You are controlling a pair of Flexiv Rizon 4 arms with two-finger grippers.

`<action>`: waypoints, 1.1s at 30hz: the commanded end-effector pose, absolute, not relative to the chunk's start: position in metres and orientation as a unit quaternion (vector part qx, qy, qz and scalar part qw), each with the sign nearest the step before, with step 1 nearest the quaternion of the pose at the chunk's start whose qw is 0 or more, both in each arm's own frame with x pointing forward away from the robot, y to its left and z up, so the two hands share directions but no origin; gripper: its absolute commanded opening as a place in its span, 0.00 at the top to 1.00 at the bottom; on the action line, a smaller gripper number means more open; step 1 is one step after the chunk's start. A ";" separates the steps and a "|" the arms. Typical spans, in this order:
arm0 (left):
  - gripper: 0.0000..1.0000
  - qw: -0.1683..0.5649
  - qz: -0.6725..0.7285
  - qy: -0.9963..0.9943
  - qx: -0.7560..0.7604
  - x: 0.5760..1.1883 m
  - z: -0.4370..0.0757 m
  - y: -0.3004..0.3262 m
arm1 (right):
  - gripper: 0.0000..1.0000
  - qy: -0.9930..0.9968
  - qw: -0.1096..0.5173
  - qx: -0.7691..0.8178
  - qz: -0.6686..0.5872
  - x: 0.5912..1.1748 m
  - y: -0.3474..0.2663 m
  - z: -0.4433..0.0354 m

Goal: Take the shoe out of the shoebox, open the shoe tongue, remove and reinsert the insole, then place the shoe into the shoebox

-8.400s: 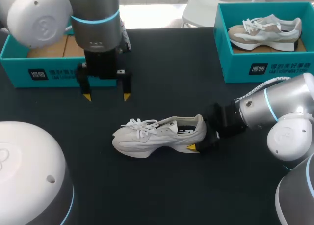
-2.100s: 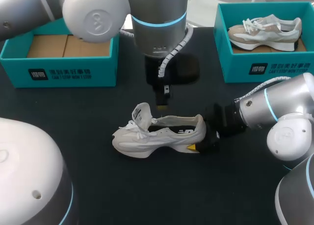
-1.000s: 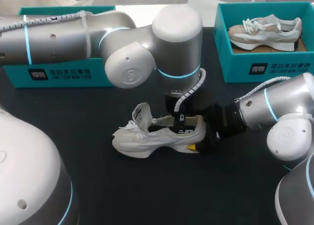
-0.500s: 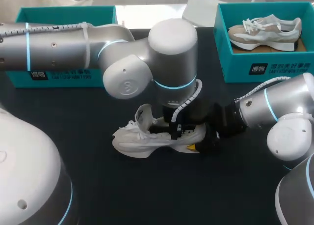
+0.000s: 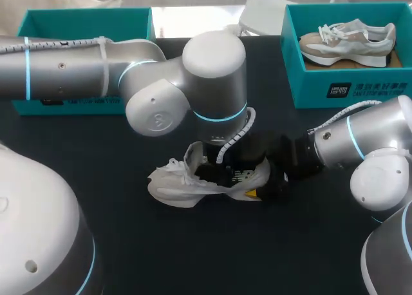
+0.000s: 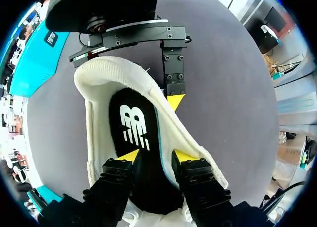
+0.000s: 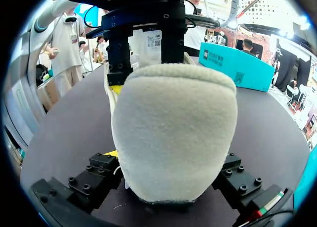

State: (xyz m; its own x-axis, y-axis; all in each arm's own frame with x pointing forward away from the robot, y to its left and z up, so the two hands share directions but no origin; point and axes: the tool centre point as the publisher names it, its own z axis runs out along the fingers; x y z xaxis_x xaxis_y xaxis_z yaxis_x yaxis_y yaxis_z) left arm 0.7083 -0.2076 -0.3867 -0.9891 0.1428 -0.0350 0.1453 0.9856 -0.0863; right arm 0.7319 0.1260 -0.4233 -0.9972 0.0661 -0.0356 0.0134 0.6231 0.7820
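A white shoe (image 5: 172,183) lies on its sole on the dark table, toe to the left, with its tongue (image 5: 192,157) pulled up. My left arm stands straight over it. In the left wrist view my left gripper (image 6: 157,156) is down in the shoe's mouth, fingers apart. One fingertip (image 6: 130,155) rests on the black insole (image 6: 132,130); the other sits at the shoe's side wall. My right gripper (image 5: 262,183) comes in low from the right, shut on the padded heel (image 7: 173,128), a finger on each side.
A teal shoebox (image 5: 87,15) at the back left is partly hidden behind my left arm. Another teal box (image 5: 341,89) at the back right holds a second, beige and white shoe (image 5: 347,40). Bare dark table lies in front of the shoe.
My left gripper has come from the back left of the shoe down into it, and its fingers have drawn closer together. The shoe and my right arm have stayed put.
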 end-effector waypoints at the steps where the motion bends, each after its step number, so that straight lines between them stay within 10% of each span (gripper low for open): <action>1: 0.53 0.028 -0.043 0.996 0.074 0.705 -0.401 -0.209 | 1.00 0.901 0.030 0.023 0.431 0.733 0.125 -0.426; 4: 0.58 0.032 -0.041 0.995 0.080 0.709 -0.407 -0.210 | 1.00 0.901 0.030 0.023 0.431 0.733 0.125 -0.426; 10: 1.00 0.039 -0.035 0.995 0.087 0.717 -0.417 -0.211 | 1.00 0.901 0.030 0.023 0.431 0.733 0.125 -0.426; 33: 1.00 -0.056 -0.079 0.994 0.048 0.721 -0.341 -0.183 | 1.00 0.901 0.030 0.023 0.431 0.733 0.125 -0.426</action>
State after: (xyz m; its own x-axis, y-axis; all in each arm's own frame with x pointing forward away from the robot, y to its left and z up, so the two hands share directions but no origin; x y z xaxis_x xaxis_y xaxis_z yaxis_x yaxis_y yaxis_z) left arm 0.7198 -0.1922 -0.3503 -0.9907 0.0984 0.0937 0.0842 0.9859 -0.1446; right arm 0.7323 0.1258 -0.4232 -0.9972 0.0668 -0.0350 0.0143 0.6229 0.7821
